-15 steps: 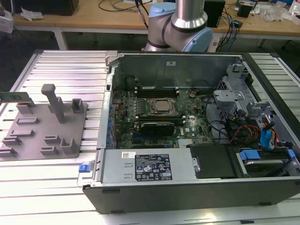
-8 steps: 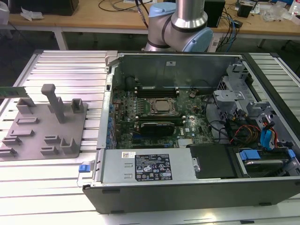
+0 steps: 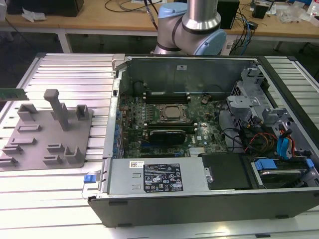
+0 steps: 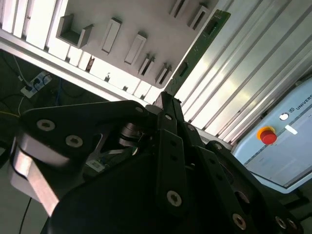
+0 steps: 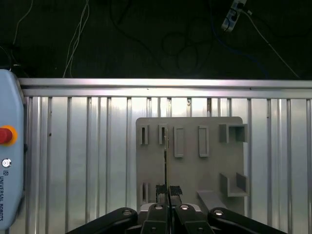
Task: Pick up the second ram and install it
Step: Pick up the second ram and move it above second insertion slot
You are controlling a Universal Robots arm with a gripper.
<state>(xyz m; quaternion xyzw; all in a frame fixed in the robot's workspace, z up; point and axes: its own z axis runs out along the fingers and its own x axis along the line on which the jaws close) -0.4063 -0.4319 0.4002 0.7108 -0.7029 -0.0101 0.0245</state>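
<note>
The second ram (image 3: 11, 93) is a thin green stick that hangs in the air above the far-left end of the grey holder plate (image 3: 45, 134), at the exterior view's left edge. In the second wrist view my gripper (image 4: 165, 100) is shut on one end of the ram (image 4: 197, 51), which sticks out past the fingertips. The first wrist view shows the ram (image 5: 165, 156) edge-on between the gripper's (image 5: 168, 192) closed fingers, over the holder plate (image 5: 209, 170). The black memory slots (image 3: 167, 94) lie on the motherboard behind the CPU socket (image 3: 172, 113).
The open computer case (image 3: 199, 189) fills the exterior view's middle and right, with drive bays and cables (image 3: 269, 134) on its right side. The arm's base (image 3: 192, 25) stands behind the case. A pendant with a red stop button (image 5: 6, 135) lies on the ribbed metal table (image 5: 78, 161).
</note>
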